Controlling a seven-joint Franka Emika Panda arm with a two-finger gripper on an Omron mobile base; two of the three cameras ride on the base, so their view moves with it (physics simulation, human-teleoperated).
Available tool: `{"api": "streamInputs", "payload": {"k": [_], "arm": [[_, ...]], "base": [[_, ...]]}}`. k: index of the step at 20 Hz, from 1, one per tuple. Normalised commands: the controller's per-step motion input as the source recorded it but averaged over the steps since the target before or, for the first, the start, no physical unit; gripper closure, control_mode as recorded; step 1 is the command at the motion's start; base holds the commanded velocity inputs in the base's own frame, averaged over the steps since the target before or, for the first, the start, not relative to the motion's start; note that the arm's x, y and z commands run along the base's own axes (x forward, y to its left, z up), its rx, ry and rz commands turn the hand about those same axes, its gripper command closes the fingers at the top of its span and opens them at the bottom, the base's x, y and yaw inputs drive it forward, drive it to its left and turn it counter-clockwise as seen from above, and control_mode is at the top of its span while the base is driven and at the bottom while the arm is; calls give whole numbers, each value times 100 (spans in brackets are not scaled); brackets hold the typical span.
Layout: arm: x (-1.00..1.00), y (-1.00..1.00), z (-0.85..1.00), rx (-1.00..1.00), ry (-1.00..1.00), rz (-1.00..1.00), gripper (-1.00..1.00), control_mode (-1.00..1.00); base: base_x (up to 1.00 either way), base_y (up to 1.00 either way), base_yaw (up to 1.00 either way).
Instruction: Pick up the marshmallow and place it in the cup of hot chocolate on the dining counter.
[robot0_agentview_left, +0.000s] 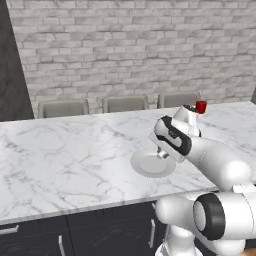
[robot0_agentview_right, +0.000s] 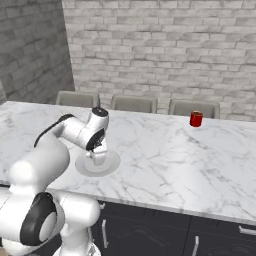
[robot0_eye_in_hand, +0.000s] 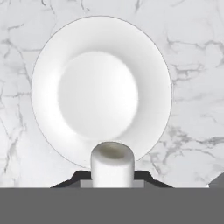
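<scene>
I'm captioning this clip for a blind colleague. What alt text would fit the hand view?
Seen from directly above, the gripper is shut on a small white cylindrical marshmallow, held over the near rim of a round pale plate. The plate sits on the white, grey-veined marble dining counter.

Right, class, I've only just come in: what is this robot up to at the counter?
The white arm has its claw shut on the marshmallow, a small white cylinder, held just over the round plate on the dining counter. The cup of hot chocolate stands well away, near the far edge of the counter by the chairs. The marshmallow is gripped but has not yet been carried across to the cup.
</scene>
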Motion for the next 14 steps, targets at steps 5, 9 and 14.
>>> {"api": "streamInputs", "payload": {"k": [5, 9, 14], "arm": [[-65, -8, 68, 0, -45, 41, 100, -100], [-31, 0, 45, 0, -69, 45, 100, -100], [-12, 0, 40, 0, -62, 38, 100, -100]], "base": [[0, 0, 0], [0, 0, 0], [0, 0, 0]]}}
